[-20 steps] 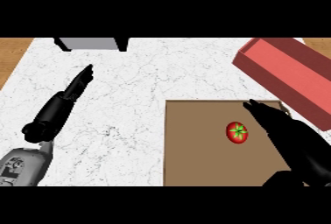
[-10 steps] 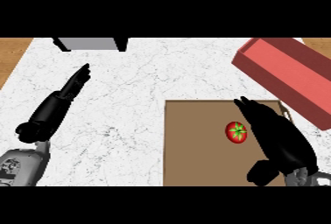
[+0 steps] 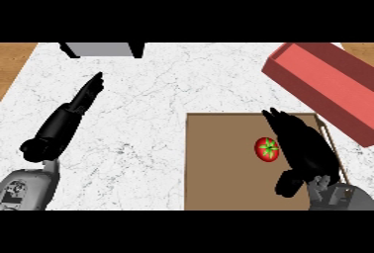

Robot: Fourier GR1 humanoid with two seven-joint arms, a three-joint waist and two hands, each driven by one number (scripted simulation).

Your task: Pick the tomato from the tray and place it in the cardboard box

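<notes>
Fingers of the right hand (image 3: 303, 148) spread, now drawn in just beside the tomato (image 3: 267, 148) at lower right; grasp imminent.

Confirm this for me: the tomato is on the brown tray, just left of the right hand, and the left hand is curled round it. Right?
Not quite. The left hand lies open on the counter, far from the tomato; the head view shows it holding nothing. The tomato does sit on the brown tray, just left of the right hand.

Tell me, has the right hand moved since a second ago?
Yes. The right hand has shifted left over the tray, closing in on the tomato.
</notes>
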